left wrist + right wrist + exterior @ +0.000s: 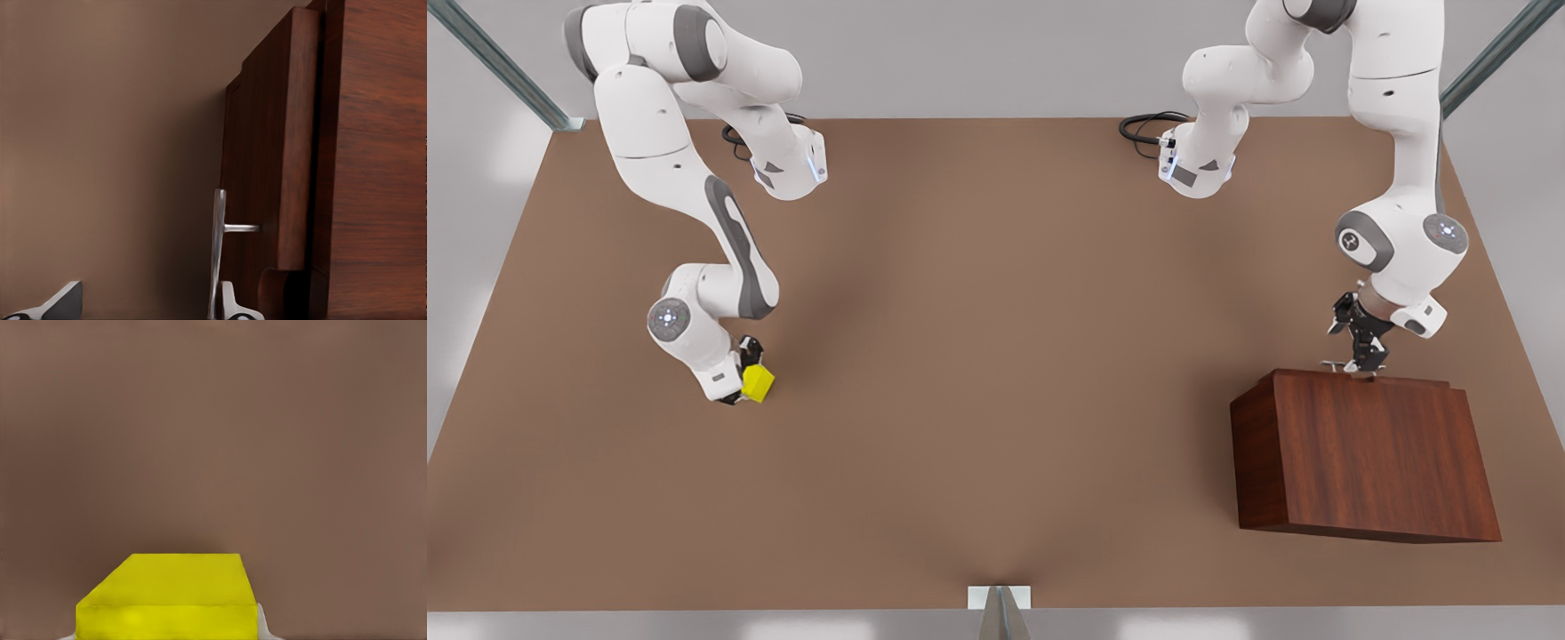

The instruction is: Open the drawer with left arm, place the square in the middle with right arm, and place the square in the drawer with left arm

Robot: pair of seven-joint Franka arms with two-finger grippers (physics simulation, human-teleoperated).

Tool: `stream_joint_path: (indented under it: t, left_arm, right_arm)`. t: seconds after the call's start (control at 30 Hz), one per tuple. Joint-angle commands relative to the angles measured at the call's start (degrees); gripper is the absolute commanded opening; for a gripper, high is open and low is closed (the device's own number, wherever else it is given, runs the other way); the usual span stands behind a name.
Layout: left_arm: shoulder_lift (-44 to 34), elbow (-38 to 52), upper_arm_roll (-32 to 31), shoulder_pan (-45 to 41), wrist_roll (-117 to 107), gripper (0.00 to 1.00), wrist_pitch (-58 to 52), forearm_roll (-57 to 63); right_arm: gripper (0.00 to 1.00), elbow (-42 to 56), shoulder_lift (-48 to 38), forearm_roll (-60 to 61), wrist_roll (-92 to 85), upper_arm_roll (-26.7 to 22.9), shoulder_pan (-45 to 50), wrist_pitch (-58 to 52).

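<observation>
The right gripper (749, 378) is sitting at about eight o'clock in the front view, low over the tabletop, with its fingers clamping the yellow cube (759, 382). Its arm is bending down from the eleven o'clock corner. The left gripper (1360, 360) is hanging at about three o'clock, pointing downward, its fingers spread apart, one on each side of the silver handle (218, 247). Its arm is reaching down from one o'clock.
</observation>
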Motion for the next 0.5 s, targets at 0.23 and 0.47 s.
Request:
stream_joint_path:
  t: [0.23, 0.47]
  left_arm:
    - [-1.34, -0.89, 0.80, 0.23, 0.12, 1.00, -1.05, 0.17]
    - [-3.01, -2.48, 2.30, 0.23, 0.21, 1.00, -2.46, 0.25]
  right_arm:
    - [0.67, 4.12, -4.75, -0.12, 33.92, 9.49, 10.37, -7.88]
    - [0.67, 34.52, 15.37, 0.23, 67.68, 8.96, 33.49, -10.26]
